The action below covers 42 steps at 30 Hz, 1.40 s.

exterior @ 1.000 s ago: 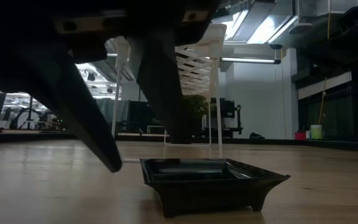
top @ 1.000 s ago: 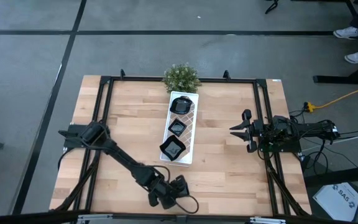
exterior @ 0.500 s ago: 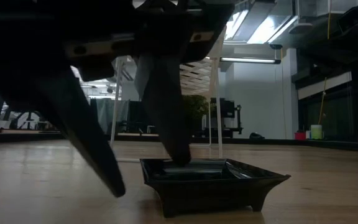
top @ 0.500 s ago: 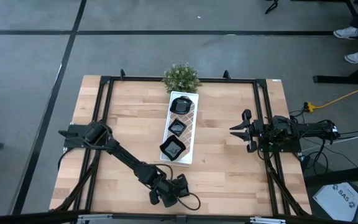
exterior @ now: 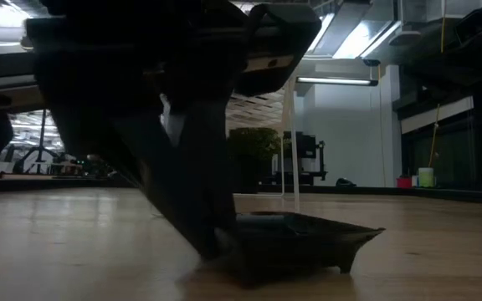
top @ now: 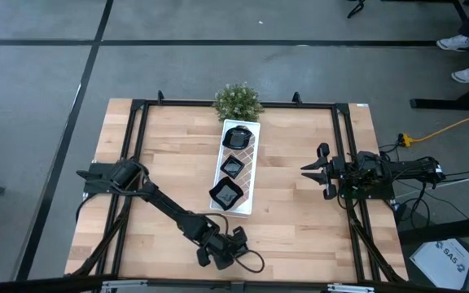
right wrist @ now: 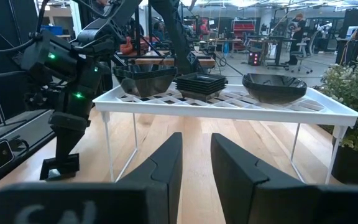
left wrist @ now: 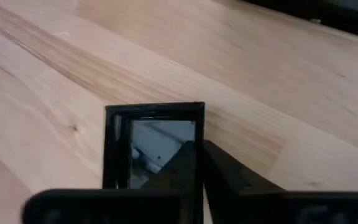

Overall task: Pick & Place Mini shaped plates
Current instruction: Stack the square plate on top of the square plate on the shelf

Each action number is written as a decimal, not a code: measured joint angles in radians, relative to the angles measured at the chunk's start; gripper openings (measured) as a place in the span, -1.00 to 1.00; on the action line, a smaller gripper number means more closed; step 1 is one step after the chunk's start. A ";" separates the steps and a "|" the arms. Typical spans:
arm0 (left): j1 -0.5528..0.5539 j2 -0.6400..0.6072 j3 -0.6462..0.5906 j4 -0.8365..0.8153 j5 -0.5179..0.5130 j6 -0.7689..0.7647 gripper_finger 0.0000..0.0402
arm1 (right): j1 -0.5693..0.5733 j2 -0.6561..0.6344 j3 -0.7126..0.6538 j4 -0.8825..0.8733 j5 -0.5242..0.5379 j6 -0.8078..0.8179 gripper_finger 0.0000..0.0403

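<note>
Black mini plates [top: 234, 163], some stacked, sit in a row on the white lattice tray [top: 251, 175] near the potted plant [top: 237, 101]. Another square mini plate [left wrist: 154, 143] lies at the table's front edge, its rim pinched by the left gripper [left wrist: 199, 163]. The right gripper [top: 314, 171] hovers right of the tray, fingers slightly apart and empty.

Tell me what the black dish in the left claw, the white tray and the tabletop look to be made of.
Square dish: glossy black, probably glazed ceramic or hard plastic; its inside mirrors the lights. The left claw is shut on its rim.
White tray: matte white, likely plastic or painted metal; thin legs, open lattice top.
Tabletop: pale wood, seemingly planked; grain lines show.
</note>
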 joint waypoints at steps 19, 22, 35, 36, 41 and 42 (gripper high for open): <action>-0.021 -0.032 0.000 -0.017 -0.070 -0.024 -0.99 | 0.000 0.000 0.000 0.000 0.000 0.000 -0.58; -0.021 -0.050 0.000 -0.039 -0.083 -0.056 -0.99 | 0.000 0.000 0.000 0.000 0.000 0.000 -0.58; -0.043 -0.116 0.000 -0.083 -0.105 -0.141 -0.99 | 0.000 0.000 0.000 0.000 0.000 0.000 -0.58; -0.047 -0.126 0.000 -0.097 -0.104 -0.146 -0.99 | 0.000 0.000 0.000 0.000 0.000 0.000 -0.58; -0.056 -0.193 0.000 -0.108 -0.077 -0.180 -0.99 | 0.000 0.000 0.000 0.000 0.000 0.000 -0.58; -0.060 -0.211 0.000 -0.117 -0.074 -0.186 -0.99 | 0.000 0.000 0.000 0.000 0.000 0.000 -0.58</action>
